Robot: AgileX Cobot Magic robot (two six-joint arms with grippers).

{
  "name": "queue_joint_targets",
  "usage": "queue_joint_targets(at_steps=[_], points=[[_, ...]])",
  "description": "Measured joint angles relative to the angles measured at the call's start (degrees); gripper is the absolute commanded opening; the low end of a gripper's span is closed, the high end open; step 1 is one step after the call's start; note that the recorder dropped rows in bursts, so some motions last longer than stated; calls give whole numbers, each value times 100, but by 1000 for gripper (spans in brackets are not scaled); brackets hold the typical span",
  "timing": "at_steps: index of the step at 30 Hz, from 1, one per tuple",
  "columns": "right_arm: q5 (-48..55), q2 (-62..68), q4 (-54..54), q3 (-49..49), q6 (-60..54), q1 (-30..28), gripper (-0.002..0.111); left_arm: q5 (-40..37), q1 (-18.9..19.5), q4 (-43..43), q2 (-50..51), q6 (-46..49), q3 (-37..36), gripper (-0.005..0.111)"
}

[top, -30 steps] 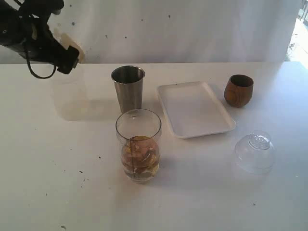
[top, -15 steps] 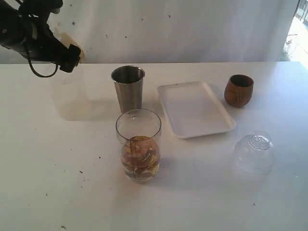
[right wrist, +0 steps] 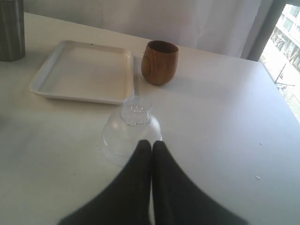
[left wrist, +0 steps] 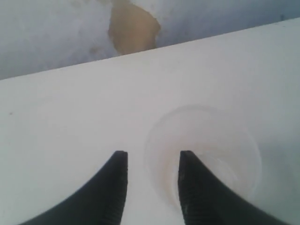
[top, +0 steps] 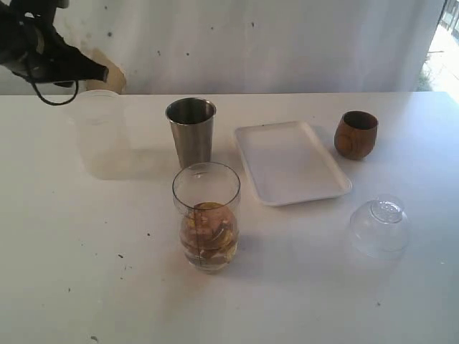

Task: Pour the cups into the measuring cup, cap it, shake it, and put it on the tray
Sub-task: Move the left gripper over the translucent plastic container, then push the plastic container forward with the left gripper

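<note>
Right tool [right wrist: 151, 143]: fingers pressed together, empty, well above the desk [top: 72, 251], aimed at the lid [right wrist: 131, 131], which sits dome-up just ahead of it. Measuring cup [top: 206, 215] nearest the front, upright, long axis vertical, mouth up, brownish contents in its lower part. Behind it the tumbler [top: 191, 129], upright, mouth up, just left of the tray [top: 290, 165]. The tray lies flat, long axis front to back, near end skewed right. Wooden cup [top: 356, 134] upright, right of the tray's far end. Far left: left tool [left wrist: 153, 153] hangs above a faint cup [top: 97, 118], arm slanting down-right, fingers apart, no grip seen.
</note>
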State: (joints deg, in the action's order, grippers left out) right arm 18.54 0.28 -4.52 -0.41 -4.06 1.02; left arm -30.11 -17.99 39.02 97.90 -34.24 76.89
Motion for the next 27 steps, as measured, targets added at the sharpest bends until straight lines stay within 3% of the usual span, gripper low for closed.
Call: queue_joint_targets(at_steps=[4,6,9,12,17,25,27], points=[[0,0,0,0,0,0,0,-162,434,-751,0,-21,237,35],[0,0,0,0,0,0,0,-219,712,-1893,49,690,412,36],[0,0,0,0,0,0,0,-533,1080,-3902,320,2323,769,47],[0,0,0,0,58,0,0,-1127,1344,-5152,766,3172,1224,57],[0,0,0,0,94,0,0,-1804,1424,-5532,1435,3564,1624,56],[0,0,0,0,98,0,0,-1599,1424,-5567,1785,3658,1670,56],[0,0,0,0,98,0,0,-1554,1424,-5571,1852,3670,1670,52]])
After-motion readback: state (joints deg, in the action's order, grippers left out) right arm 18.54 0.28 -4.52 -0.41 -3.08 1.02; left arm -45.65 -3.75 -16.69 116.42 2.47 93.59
